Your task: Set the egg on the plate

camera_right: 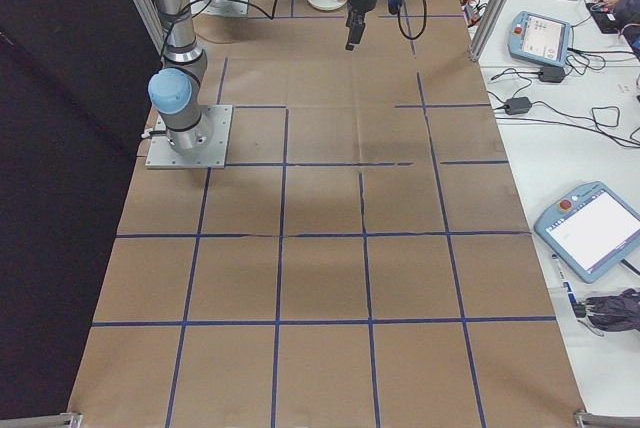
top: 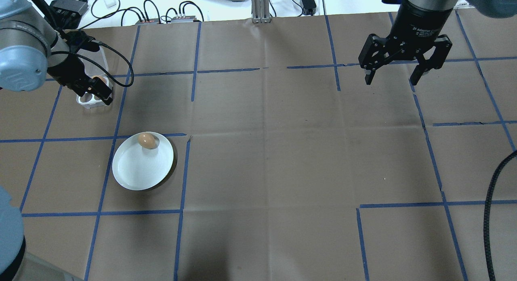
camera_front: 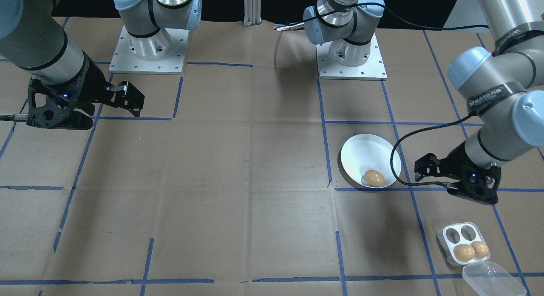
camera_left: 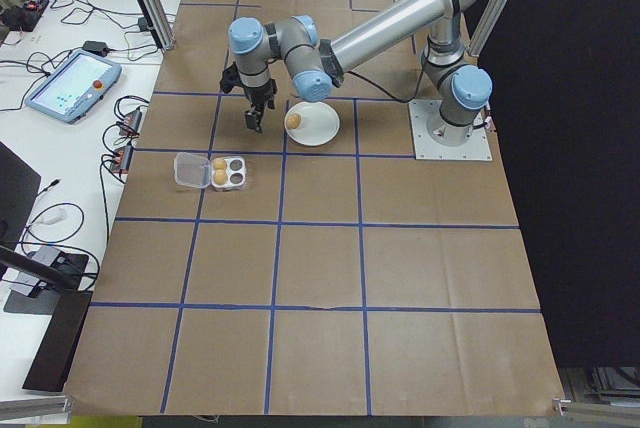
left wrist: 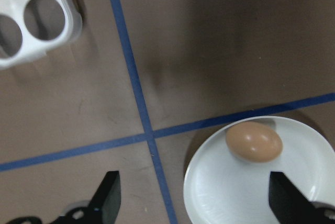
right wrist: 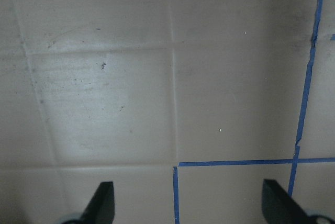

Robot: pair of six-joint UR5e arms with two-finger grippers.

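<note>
The egg lies inside the plate, against its rim on the side away from the robot. The plate sits on the desk toward the robot's left end, bare paper around it. The left gripper hangs just beside the plate, fingers apart and empty, between it and the egg tray near the desk's far left corner. The right gripper hovers spread wide, well apart.

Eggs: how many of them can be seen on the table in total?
3. One egg lies on the plate near its rim; two eggs sit in the egg tray, beside its two empty holes.
</note>
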